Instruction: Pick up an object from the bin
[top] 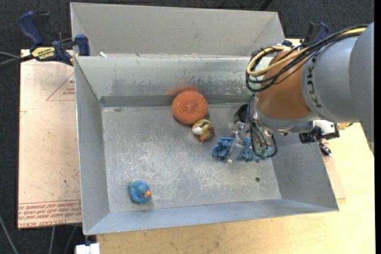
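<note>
**Gripper (pixel 246 147) down at blue crumpled thing (pixel 224 150), right of centre in bin (pixel 89 146)**

The bin is grey metal, floor mostly bare, w/ four loose objs.

The arm (pixel 333 74) comes in from the right w/ an orange cover and cable loops at the wrist, hanging over the bin's right side. The gripper is low, close to the floor. Claw state: cannot tell, since the wrist hides whether it is released or clenched.

The orange ball (pixel 190 106) is the biggest obj: round, rough-looking, by the far wall at centre, apart from the gripper.

The blue crumpled thing is the obj nearest the gripper, just left of it. It is touching or overlapping the tip from this angle; can't separate the two. It is irregular and folded, w/ a paler bit on its right.
- **Handling:** by its looks light and soft, prob cloth or thin flexible plastic. Should squash, not roll, and isn't fragile.
- **Hold:** best prob across the bunched middle, where there's most bulk. A loose edge could slip out or just drag.

The small yellow-and-white toy (pixel 203 129) lies btwn the orange ball and the blue crumpled thing, just near-right of the ball. Kind unclear.

The small blue toy (pixel 140 192) sits alone toward the near-left, well apart from the rest.
</note>
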You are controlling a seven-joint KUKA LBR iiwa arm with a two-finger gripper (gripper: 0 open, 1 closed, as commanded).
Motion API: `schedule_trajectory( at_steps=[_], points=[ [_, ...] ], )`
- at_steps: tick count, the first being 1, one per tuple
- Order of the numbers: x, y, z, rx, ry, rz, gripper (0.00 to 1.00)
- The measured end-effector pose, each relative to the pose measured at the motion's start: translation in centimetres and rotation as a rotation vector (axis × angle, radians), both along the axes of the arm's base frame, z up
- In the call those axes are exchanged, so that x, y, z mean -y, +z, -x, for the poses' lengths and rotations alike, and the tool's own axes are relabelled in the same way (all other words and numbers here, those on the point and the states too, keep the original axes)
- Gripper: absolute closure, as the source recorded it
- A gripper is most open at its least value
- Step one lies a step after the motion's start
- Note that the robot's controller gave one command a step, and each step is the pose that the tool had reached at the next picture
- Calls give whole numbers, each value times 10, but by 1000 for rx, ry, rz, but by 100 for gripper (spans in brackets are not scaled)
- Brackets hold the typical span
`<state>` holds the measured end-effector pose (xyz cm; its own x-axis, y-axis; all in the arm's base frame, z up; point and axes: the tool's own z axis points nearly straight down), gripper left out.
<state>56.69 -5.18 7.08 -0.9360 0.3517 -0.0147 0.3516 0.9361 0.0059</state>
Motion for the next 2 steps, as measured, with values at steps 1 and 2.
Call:
schedule_trajectory(
  at_steps=[1, 2],
  points=[
    [0, 0, 0, 0, 1, 0, 100],
    [81, -1, -50, -31, -44, -16, 100]
  ],
)
